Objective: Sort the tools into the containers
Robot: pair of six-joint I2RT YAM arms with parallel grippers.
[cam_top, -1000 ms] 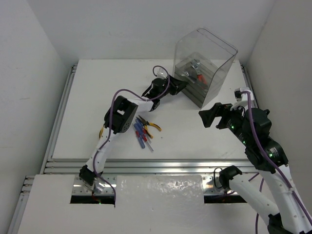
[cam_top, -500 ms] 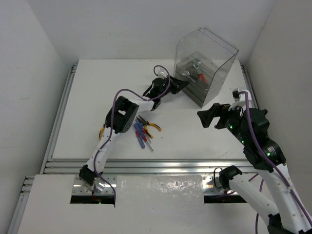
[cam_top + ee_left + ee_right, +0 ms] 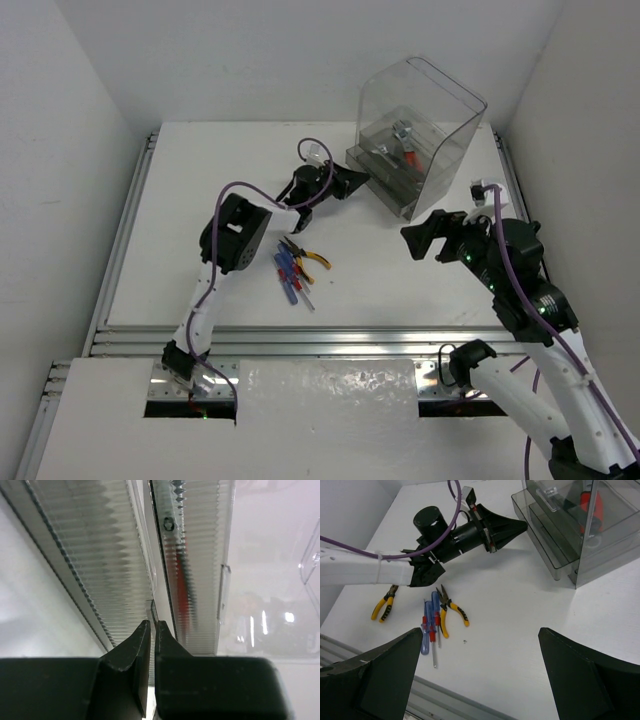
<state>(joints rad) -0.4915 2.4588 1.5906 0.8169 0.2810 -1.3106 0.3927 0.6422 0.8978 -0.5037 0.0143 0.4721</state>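
Three white walls [image 3: 250,60], white table [image 3: 190,160], metal rails [image 3: 300,343]

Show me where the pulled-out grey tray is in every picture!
Top external: the grey tray sits upper middle, sticking out of the clear box.
Left wrist: ribbed plastic filling the top.
Right wrist: top right.
Shared landmark: the left tool pinching its edge.

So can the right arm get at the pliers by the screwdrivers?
Probably yes: its pincer is open and empty, bare table lies between it and the pliers, and the left arm is off at the tray.
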